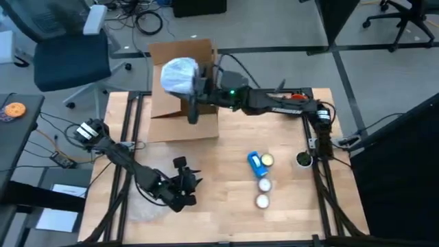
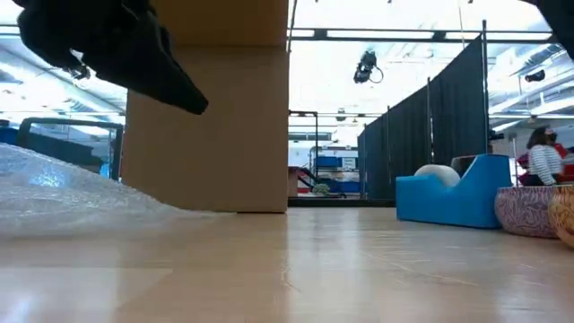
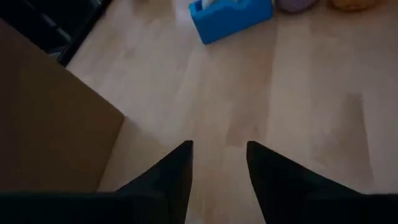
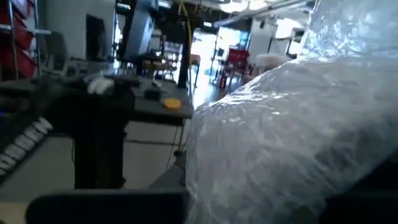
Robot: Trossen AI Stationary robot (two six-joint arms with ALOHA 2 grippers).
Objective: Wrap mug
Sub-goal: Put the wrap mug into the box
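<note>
The right gripper (image 1: 194, 86) is clamped on the bubble-wrapped bundle (image 1: 180, 75) over the cardboard box (image 1: 180, 113). Only the left wrist view shows the left gripper (image 3: 219, 163) fingers apart, the blue tape dispenser (image 3: 231, 18) beyond them.

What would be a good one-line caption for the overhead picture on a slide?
Right gripper holds a bubble-wrapped bundle over the cardboard box; left gripper waits open above the table.

One cardboard box (image 1: 180, 103), one bubble-wrapped bundle (image 1: 180, 75), one loose sheet of bubble wrap (image 2: 63, 193), one blue tape dispenser (image 1: 256, 163), several small round items (image 1: 264, 184), two arms, one person (image 2: 543, 160).
</note>
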